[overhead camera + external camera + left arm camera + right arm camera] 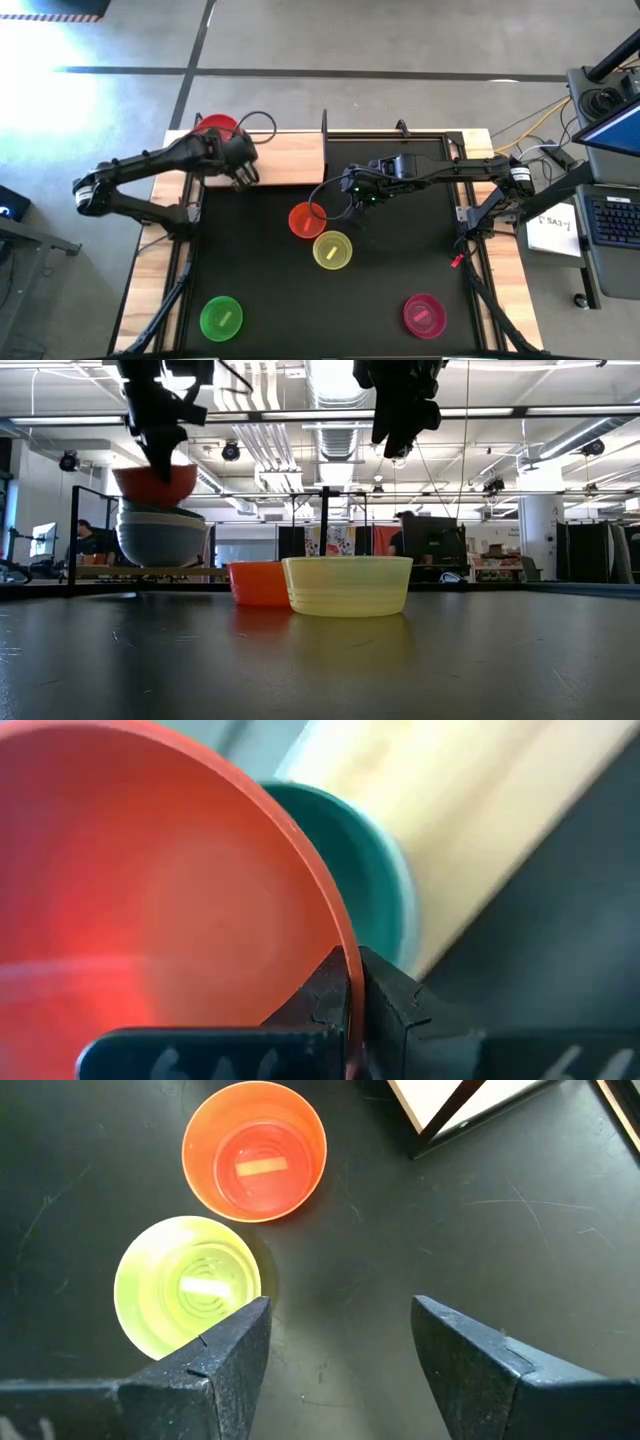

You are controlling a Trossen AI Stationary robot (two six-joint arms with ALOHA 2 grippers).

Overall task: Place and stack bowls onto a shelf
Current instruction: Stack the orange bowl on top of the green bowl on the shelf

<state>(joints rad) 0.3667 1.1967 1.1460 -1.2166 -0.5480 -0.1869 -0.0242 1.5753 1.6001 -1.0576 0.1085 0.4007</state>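
Note:
My left gripper [232, 148] is shut on the red bowl [216, 125] at the left end of the wooden shelf [285, 155]. In the low view the red bowl [155, 483] is on top of a stack of bowls [160, 538]; the teal bowl [372, 870] shows just under it. I cannot tell whether the red bowl rests on the stack. My right gripper [340, 1350] is open and empty, high above the mat near the orange bowl [306, 220] and the yellow bowl [333, 250], which stand side by side on their bases. My left gripper pinches the red bowl's rim [345, 955], with one finger inside the bowl and one outside. In the low view the fingers [165, 445] come down from above. The bowl sits upright, mouth up, over the stack.
The green bowl [221, 317] and the magenta bowl [424, 315] stand on the black mat [400, 250] near the front edge. Thin black uprights [324, 125] rise from the shelf. A laptop and cables lie off the table's right side.

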